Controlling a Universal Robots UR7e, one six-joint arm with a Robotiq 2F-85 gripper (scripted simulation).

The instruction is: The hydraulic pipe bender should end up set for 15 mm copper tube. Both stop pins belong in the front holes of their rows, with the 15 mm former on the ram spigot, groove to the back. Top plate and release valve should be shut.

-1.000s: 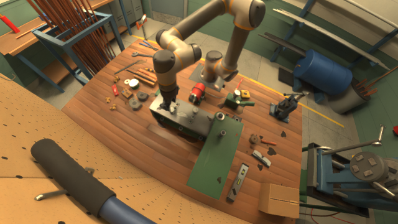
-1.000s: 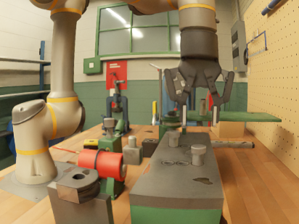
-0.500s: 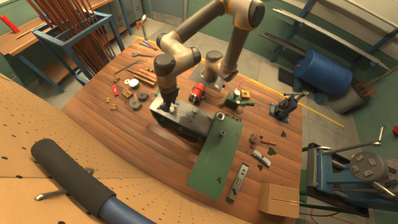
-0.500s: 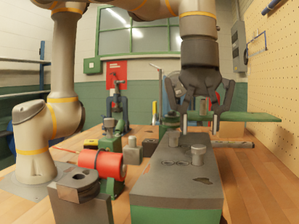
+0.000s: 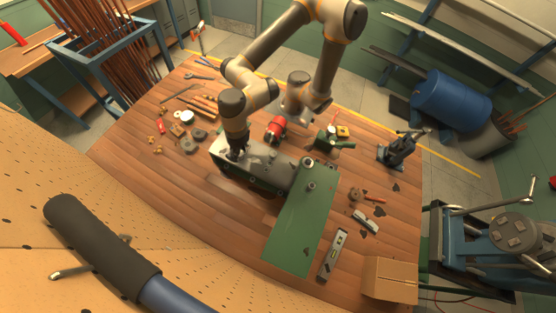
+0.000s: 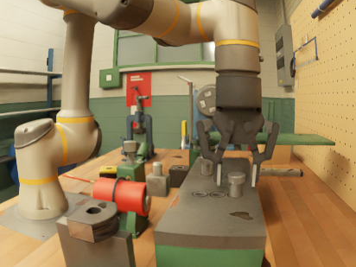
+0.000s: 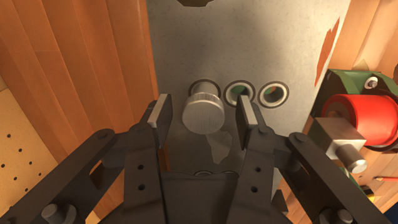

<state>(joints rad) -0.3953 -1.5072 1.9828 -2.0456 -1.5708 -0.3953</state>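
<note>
A steel stop pin (image 7: 203,112) (image 6: 236,183) stands in the end hole of its row on the bender's grey top plate (image 6: 214,211), and my open gripper (image 7: 200,117) (image 6: 235,174) (image 5: 235,154) has come down around its head, holding nothing. Two empty holes (image 7: 256,94) lie beside it in the row. A second pin (image 6: 206,166) stands further back on the plate. The red hydraulic cylinder (image 6: 123,195) (image 5: 276,128) sits beside the bender. A grey former block (image 6: 93,217) rests near the front corner.
Behind the bender stand my arm's base (image 5: 297,104), a green gauge block (image 5: 332,141) and a blue vice (image 5: 397,150). A green plate (image 5: 304,213) extends from the bender's far end. Small formers and tools (image 5: 189,130) lie on the bench. A pegboard wall (image 6: 328,90) flanks it.
</note>
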